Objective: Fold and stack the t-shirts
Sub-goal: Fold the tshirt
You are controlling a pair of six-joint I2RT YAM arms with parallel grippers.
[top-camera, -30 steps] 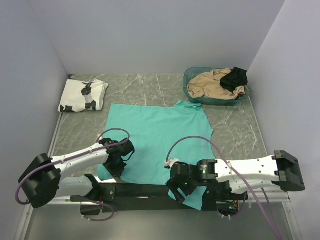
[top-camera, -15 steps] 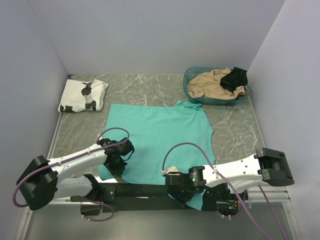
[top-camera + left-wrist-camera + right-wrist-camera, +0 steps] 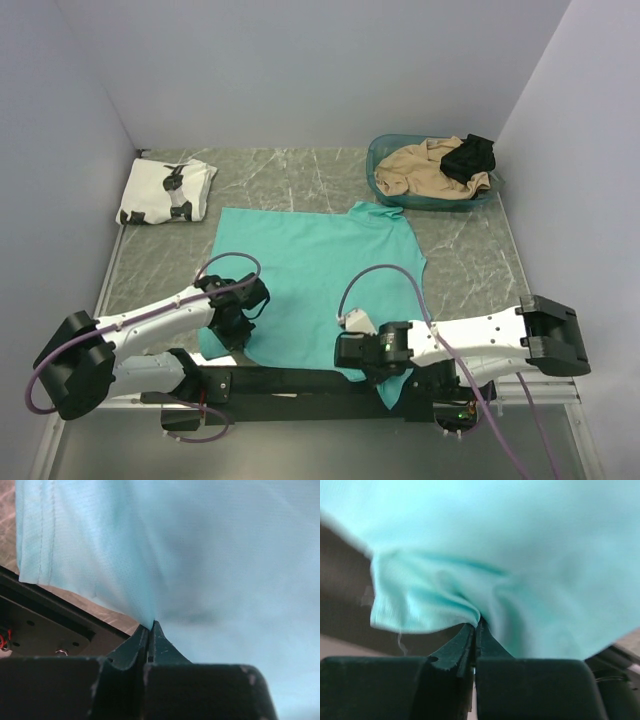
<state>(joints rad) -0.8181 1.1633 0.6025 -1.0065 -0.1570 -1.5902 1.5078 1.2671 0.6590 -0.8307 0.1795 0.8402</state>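
Shifting farther in from the bench (image 3: pixel 300 180) near edge since earlier, right pincer (image 3: pixel 348 354) has just closed on hem. Far-left, white t-shirt (image 3: pixel 167 190) is lying folded. Next, left pincer (image 3: pixel 230 338) is pinching teal t-shirt (image 3: pixel 315 265) near-left hem; right pincer is pinching near-right hem; shirt is lying flat mid-bench.

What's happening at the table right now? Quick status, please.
Left gripper shut on teal t-shirt, near edge. Right gripper shut on it too, cloth bunched. White printed t-shirt folded, far left corner. Basket of other clothes far right, not blocking.
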